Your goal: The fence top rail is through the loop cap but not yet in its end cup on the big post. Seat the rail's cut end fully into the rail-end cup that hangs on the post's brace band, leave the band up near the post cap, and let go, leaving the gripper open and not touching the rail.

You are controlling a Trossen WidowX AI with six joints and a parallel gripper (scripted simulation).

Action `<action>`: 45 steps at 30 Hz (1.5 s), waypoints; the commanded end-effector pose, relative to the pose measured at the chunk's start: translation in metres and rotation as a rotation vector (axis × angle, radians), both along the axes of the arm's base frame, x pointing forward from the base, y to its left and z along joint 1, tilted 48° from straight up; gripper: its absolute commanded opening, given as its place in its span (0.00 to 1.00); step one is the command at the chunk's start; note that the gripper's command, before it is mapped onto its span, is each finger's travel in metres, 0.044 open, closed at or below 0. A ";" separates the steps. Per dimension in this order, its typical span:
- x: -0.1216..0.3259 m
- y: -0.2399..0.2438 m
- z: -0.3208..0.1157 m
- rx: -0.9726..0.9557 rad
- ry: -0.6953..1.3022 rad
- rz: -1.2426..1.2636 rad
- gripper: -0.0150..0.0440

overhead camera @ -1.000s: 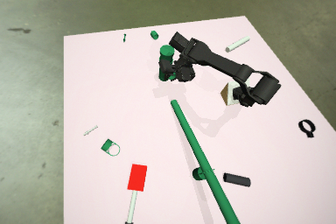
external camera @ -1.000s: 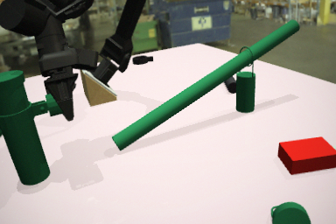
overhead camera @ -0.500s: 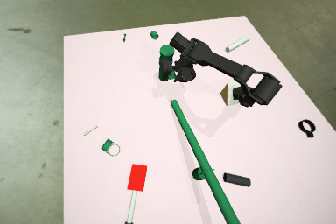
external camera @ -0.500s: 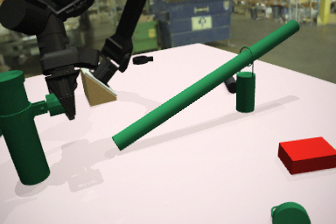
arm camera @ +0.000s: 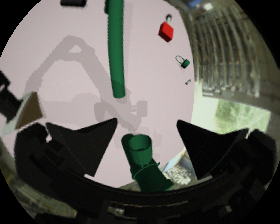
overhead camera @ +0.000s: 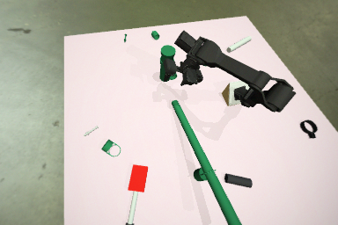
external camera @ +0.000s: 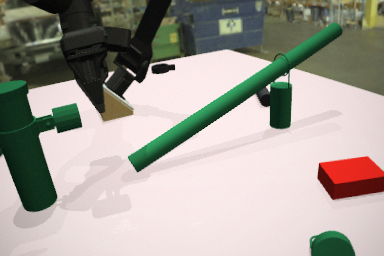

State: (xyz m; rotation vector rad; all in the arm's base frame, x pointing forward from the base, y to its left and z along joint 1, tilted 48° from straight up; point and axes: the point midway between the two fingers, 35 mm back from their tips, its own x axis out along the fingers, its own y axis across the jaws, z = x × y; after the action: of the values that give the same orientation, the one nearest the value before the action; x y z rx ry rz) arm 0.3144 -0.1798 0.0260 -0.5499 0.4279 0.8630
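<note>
The jaws (overhead camera: pixel 180 68) (external camera: pixel 102 110) were spread wide with nothing between them, beside the cup (external camera: pixel 67 117) (arm camera: pixel 140 145); the cup was carried out from the big post (overhead camera: pixel 168 51) (external camera: pixel 27 168) (arm camera: pixel 153 179) on its band (external camera: pixel 20 132) (arm camera: pixel 146 170), high up, so that a raised rail end could be received. The rail (overhead camera: pixel 194 145) (external camera: pixel 220 110) (arm camera: pixel 116 50) was held only by the loop (overhead camera: pixel 211 171) over the small post (overhead camera: pixel 200 174) (external camera: pixel 280 105); it was left slanting, its cut end low, near the counter (overhead camera: pixel 101 82) (external camera: pixel 215 208) (arm camera: pixel 86 75) and apart from the cup. Seating was judged still to be done; the cut end would probably have to be gripped, lifted and lined up, since a sideways push on the cup could turn the band.
</note>
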 end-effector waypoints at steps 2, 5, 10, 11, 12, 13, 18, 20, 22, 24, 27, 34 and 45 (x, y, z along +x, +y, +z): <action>0.000 -0.004 0.038 0.194 0.185 -0.187 1.00; -0.004 -0.002 0.068 0.378 0.363 -0.351 1.00; -0.013 0.004 0.119 0.683 0.664 -0.621 1.00; -0.016 0.006 0.129 0.744 0.725 -0.674 1.00; -0.018 0.008 0.137 0.792 0.773 -0.716 1.00; -0.019 0.009 0.142 0.821 0.803 -0.741 1.00; -0.019 0.010 0.144 0.830 0.812 -0.750 1.00; -0.019 0.010 0.144 0.830 0.812 -0.750 1.00; -0.019 0.010 0.144 0.830 0.812 -0.750 1.00; -0.019 0.011 0.143 0.818 0.807 -0.739 1.00; -0.014 0.020 0.141 0.711 0.760 -0.638 1.00; 0.003 0.062 0.131 0.274 0.514 -0.118 1.00; 0.011 0.105 0.123 -0.058 0.222 0.451 1.00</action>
State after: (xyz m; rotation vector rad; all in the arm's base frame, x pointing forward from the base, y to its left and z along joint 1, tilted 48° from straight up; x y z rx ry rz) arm 0.3223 -0.0858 0.1544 -0.4745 0.6165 1.2342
